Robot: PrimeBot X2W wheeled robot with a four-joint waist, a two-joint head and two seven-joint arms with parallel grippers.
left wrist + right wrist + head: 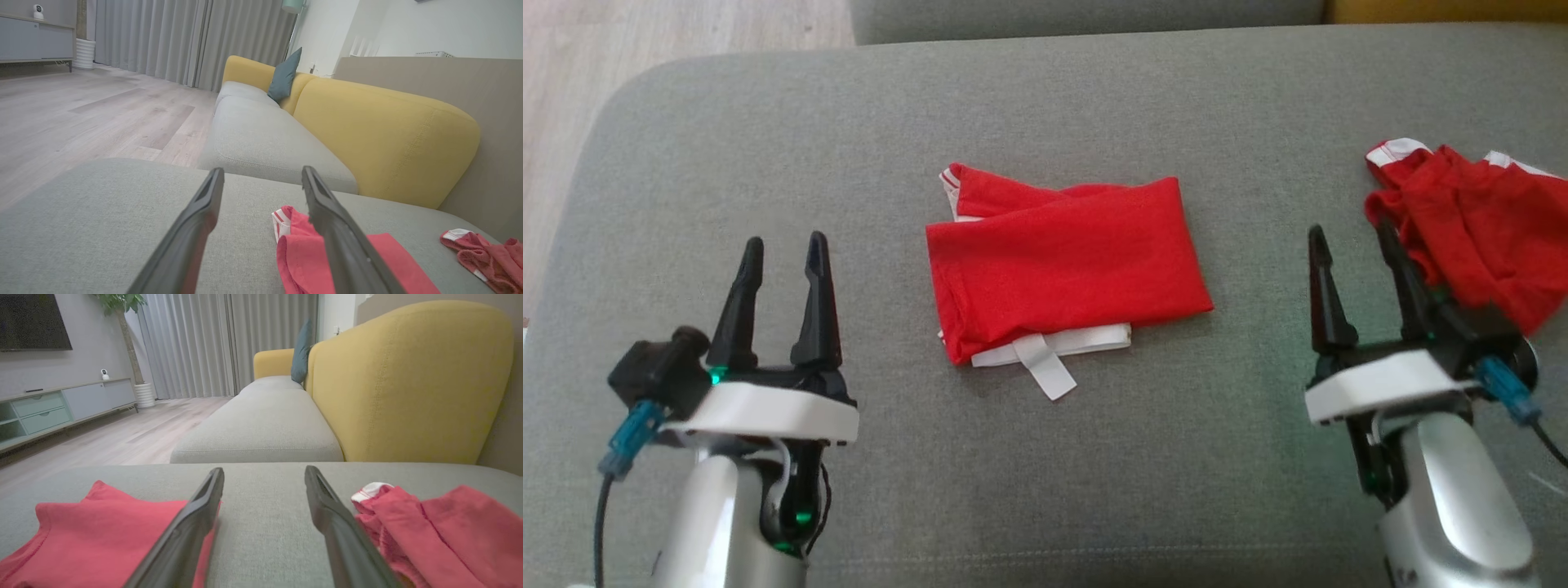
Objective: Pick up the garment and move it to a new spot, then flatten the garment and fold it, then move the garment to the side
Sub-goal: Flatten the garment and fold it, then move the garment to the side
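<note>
Head view, live: folded red garment [1062,261] flat at the centre of the grey cushion [1045,490], white band and tab poking out toward the cushion's near edge. Left gripper [786,241] over the cushion's left side, fingers wide apart, clutching nothing. Right gripper [1350,229] over the cushion's right side, likewise spread and empty. Crumpled red garment [1478,229] bunched at the cushion's right edge.
</note>
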